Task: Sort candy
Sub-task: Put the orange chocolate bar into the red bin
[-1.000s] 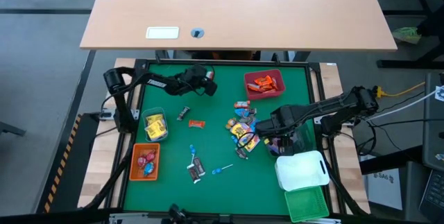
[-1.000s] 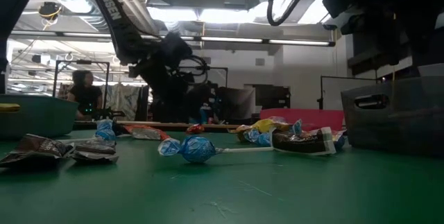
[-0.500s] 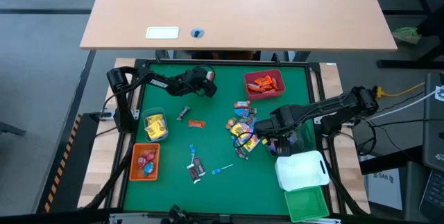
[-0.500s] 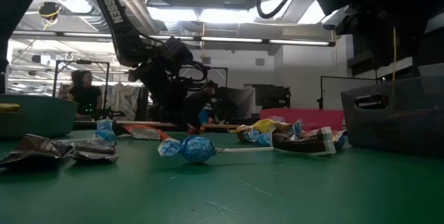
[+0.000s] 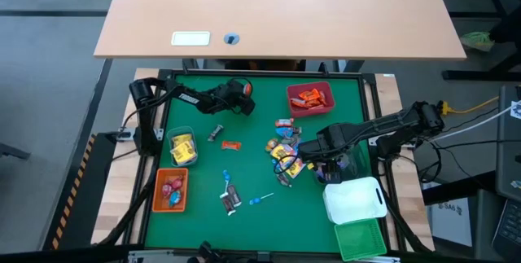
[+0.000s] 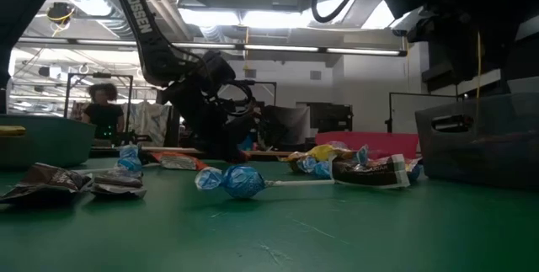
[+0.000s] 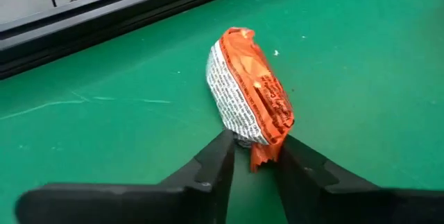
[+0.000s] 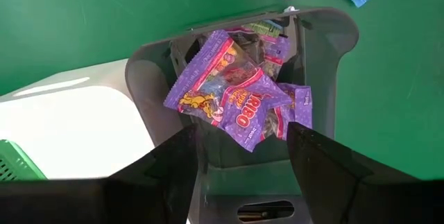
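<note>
Near the worktop's far edge, the left tool (image 7: 253, 156) pinches an orange-wrapped candy (image 7: 250, 89), next lifting it toward a bin, while the right tool (image 8: 243, 156) hovers open over a clear bin (image 8: 326, 26) of purple packets (image 8: 229, 96).

An orange candy (image 7: 251, 92) with a white panel of fine dark print lies on the green desk (image 7: 361, 57). Purple packets (image 8: 232, 99) with yellow and white lettering fill a grey bin (image 8: 326, 37). At the lower left of that frame sit a white bin (image 8: 76, 127) and a green one (image 8: 14, 165).
</note>
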Available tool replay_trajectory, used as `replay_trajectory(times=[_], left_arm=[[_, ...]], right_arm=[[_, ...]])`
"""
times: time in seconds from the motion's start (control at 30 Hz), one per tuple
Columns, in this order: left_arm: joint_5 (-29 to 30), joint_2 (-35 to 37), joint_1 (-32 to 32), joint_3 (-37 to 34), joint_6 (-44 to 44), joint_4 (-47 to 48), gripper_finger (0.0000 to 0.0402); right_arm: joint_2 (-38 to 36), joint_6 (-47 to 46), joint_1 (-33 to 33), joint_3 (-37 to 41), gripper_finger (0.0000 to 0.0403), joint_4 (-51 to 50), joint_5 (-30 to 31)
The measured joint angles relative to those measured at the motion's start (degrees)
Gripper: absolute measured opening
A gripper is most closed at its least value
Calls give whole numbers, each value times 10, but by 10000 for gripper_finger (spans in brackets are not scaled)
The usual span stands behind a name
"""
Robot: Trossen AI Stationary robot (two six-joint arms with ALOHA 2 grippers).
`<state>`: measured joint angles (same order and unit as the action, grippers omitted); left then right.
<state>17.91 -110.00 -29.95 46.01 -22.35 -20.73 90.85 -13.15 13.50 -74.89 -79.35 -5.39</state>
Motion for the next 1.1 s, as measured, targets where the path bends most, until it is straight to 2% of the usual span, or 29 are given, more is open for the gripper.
replay_trajectory(times=[0.3,0.47,0.7,1.1], left_arm=[[-5,1,1,0,0,3,5],[-20,9,1,-1,3,3,1],[-100,19,15,-2,4,-9,0],[-118,23,78,-2,4,-58,0]], right_arm=[[0,0,0,0,216,0,0],[0,0,0,0,216,0,0],[0,0,0,0,216,0,0],[0,12,0,0,216,-1,0]])
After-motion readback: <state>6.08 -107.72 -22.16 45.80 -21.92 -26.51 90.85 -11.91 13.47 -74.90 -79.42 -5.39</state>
